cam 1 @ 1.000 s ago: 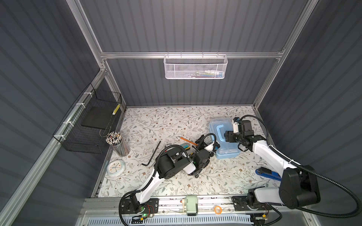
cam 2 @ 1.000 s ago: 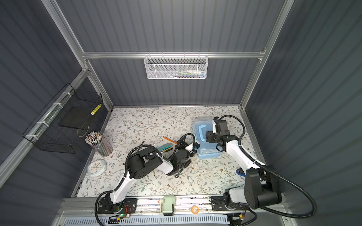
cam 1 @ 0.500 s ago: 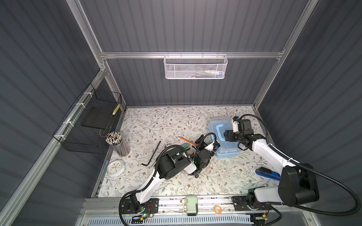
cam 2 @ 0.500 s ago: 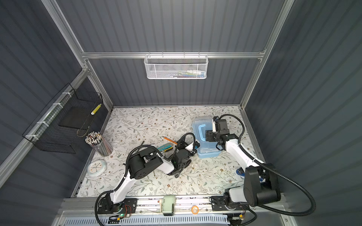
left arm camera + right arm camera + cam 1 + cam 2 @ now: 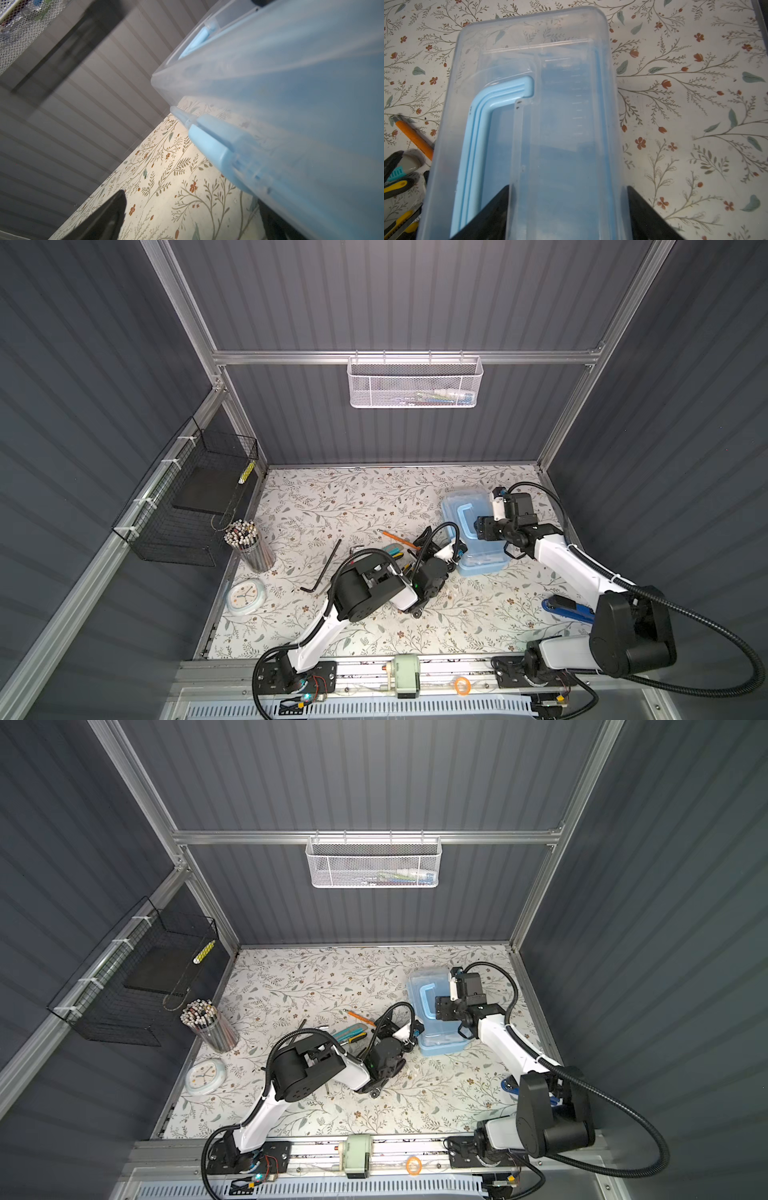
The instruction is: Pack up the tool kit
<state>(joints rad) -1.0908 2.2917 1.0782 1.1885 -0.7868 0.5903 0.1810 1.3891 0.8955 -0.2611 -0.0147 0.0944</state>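
Observation:
The tool kit box (image 5: 478,547) (image 5: 432,994) (image 5: 566,104), light blue with a clear lid and its blue handle (image 5: 477,128) folded flat, lies at the right of the floral table. My right gripper (image 5: 482,526) (image 5: 442,1006) (image 5: 568,187) is over its right side. One finger (image 5: 496,209) is in the handle recess and the other against the box's outer side, shut on it. My left gripper (image 5: 455,555) (image 5: 191,199) stands open at the box's near-left corner, by the blue latch (image 5: 218,149). An orange knife (image 5: 395,538), yellow-black knives (image 5: 396,187) and a hex key (image 5: 326,568) lie left of the box.
A pencil cup (image 5: 251,547) and a white clock (image 5: 245,595) stand at the table's left edge. A black wire basket (image 5: 187,506) hangs on the left wall and a white mesh basket (image 5: 415,383) on the back rail. A blue-handled tool (image 5: 567,609) lies near the right arm's base.

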